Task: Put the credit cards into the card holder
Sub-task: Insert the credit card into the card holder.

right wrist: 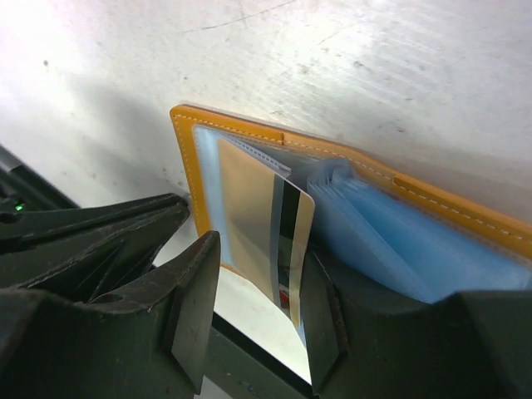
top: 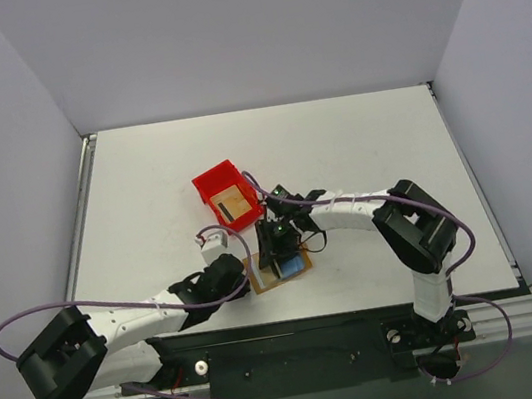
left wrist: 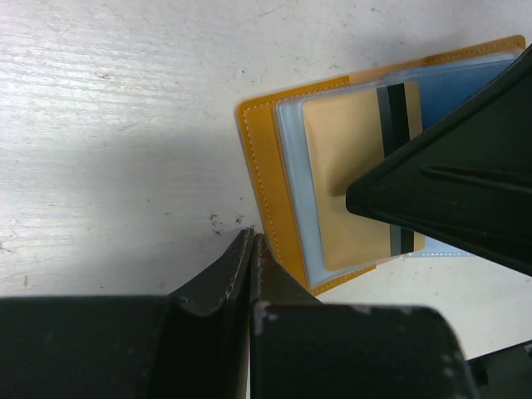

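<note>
L gripper [left wrist: 252, 249] pressed shut at wallet [left wrist: 262, 158] corner. R gripper [right wrist: 264, 262] spread, straddling card [right wrist: 249, 199], which sits part-way in wallet sleeve.

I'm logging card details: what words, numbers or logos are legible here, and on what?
None legible.
Golden card in the open orange-tan card holder: only a dark stripe; a small red mark is blurred.
Tan card in the red plastic bin: marks too small to read.
</note>
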Action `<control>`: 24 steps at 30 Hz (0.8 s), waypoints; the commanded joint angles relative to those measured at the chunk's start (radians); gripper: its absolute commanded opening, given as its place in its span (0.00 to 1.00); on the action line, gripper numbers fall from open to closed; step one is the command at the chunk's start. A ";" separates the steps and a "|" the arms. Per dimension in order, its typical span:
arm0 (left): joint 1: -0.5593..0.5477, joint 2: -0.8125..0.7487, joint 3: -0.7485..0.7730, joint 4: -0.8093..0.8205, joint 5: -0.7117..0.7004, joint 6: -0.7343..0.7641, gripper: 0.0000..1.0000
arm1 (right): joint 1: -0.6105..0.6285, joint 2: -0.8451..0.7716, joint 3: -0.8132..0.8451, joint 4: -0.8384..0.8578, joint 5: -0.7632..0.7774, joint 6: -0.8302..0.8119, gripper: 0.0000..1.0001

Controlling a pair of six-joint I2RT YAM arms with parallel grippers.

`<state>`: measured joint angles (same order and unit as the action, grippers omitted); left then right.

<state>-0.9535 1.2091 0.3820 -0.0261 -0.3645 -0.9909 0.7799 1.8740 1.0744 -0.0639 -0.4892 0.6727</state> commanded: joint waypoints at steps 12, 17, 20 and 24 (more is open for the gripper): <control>-0.019 0.073 -0.009 -0.020 0.070 0.003 0.03 | 0.039 -0.076 0.059 -0.283 0.307 -0.084 0.39; -0.019 0.078 -0.002 -0.009 0.070 0.005 0.02 | 0.039 -0.087 0.082 -0.324 0.327 -0.101 0.39; -0.019 0.076 0.003 -0.009 0.070 0.009 0.02 | 0.041 -0.093 0.091 -0.341 0.333 -0.107 0.39; -0.021 0.035 -0.003 0.011 0.064 0.023 0.05 | 0.041 -0.111 0.102 -0.358 0.333 -0.116 0.38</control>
<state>-0.9665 1.2583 0.3901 0.0528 -0.3241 -0.9909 0.8192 1.8275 1.1374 -0.3378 -0.1967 0.5804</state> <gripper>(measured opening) 0.080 0.387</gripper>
